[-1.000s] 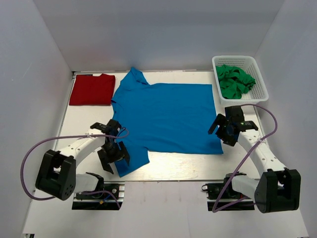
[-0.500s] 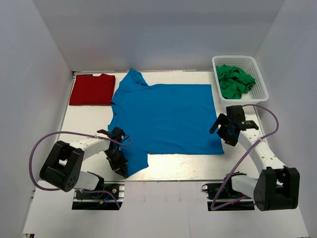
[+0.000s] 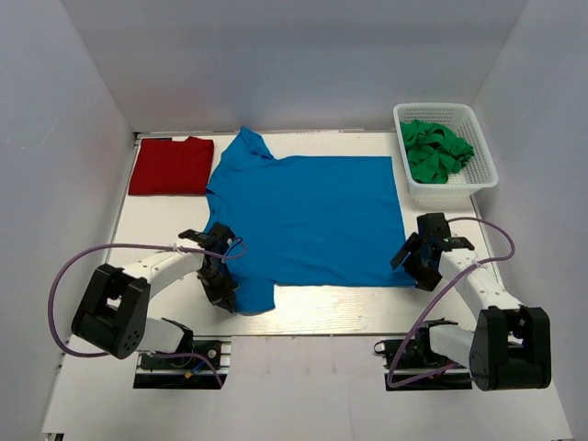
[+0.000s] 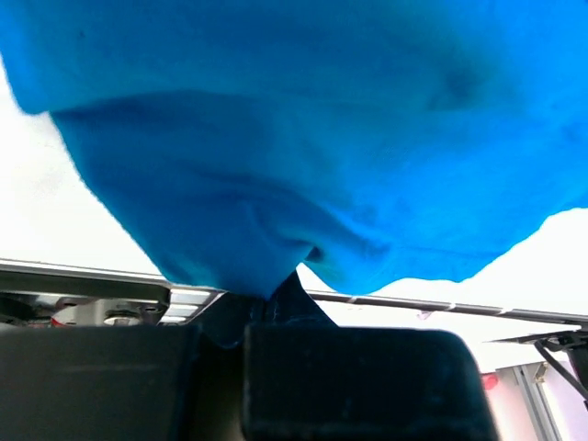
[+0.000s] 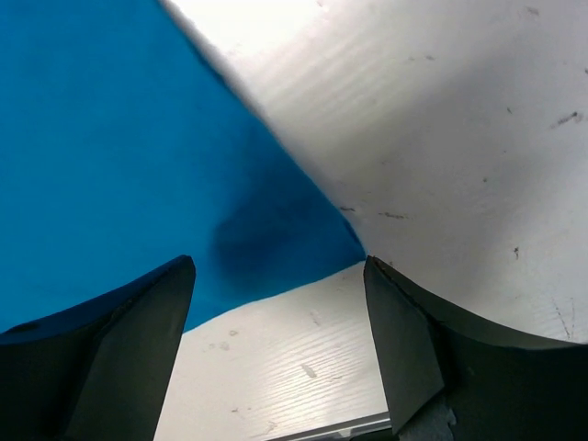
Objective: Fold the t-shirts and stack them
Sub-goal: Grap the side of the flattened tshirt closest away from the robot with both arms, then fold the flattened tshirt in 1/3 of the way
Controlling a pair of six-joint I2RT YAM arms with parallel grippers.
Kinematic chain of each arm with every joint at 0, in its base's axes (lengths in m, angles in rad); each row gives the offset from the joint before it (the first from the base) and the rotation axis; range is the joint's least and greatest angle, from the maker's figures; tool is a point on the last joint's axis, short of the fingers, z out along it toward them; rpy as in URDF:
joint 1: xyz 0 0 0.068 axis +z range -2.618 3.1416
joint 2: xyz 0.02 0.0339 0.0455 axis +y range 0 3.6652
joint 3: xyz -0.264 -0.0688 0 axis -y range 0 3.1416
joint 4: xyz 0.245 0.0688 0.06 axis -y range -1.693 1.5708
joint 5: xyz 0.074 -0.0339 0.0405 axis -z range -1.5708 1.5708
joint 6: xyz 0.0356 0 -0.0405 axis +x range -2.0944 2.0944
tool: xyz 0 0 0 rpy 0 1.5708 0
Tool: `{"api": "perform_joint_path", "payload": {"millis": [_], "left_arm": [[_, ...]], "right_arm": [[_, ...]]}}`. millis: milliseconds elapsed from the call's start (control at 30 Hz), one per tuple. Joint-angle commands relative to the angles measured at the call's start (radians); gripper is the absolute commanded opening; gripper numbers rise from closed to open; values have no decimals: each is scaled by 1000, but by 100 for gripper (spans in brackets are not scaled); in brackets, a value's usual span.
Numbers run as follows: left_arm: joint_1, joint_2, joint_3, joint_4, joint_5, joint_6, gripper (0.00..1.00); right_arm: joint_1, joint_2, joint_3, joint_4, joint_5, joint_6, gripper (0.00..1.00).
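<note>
Two t-shirts are on the table (image 3: 156,230). The blue t-shirt (image 3: 308,216) lies spread flat across the middle, collar end to the left and hem to the right, with one sleeve pointing to the far edge and the other to the near edge. The red t-shirt (image 3: 171,165) sits folded into a tidy rectangle at the far-left corner, just beside the blue one's far sleeve (touching or apart: cannot tell from the top view). The left gripper (image 3: 221,290) is at the near sleeve of the blue t-shirt. In the left wrist view the blue fabric is bunched and narrows to a point that runs in between the dark fingers (image 4: 358,377), so the jaws are clamped on the sleeve. The right gripper (image 3: 421,265) is at the near-right hem corner. In the right wrist view its fingers (image 5: 119,340) stand spread wide, one over blue fabric and the other over bare white table. The shirt's corner lies flat between them and nothing is gripped. Whether the fingertips touch the surface cannot be told. A white basket (image 3: 450,191) stands at the far-right corner, just beyond the shirt's hem, with crumpled green cloth (image 3: 434,152) inside it.
</note>
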Motion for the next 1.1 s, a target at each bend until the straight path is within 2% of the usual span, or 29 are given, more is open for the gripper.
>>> {"api": "perform_joint_path", "payload": {"millis": [0,100,233,300,367,567,667,867,933,1067], "left_arm": [[-1,-30,20,-26,-8,20,0],[-1,-30,20,-26,1,20,0],[-1,-52,55,-17,32,51,0],[-1,-52,84,-17,32,60,0],[-1,-62,134,-17,32,82,0],[19,-41,310,37,89,131,0],[19,13,394,37,66,157,0],[37,122,558,91,-89,157,0],[46,174,640,69,-211,142,0],[71,195,668,146,-325,152,0]], "right_arm": [[-9,1,-33,20,27,43,79],[-12,22,-40,58,15,44,70],[-10,33,-65,67,18,49,49],[-13,32,-74,80,29,55,34],[-10,33,-74,93,29,52,0],[-9,39,21,54,21,0,0],[-7,39,58,49,9,-29,0],[-9,133,231,40,-13,-89,0],[-10,189,297,35,-4,-104,0],[-12,289,403,3,15,-118,0]]}}
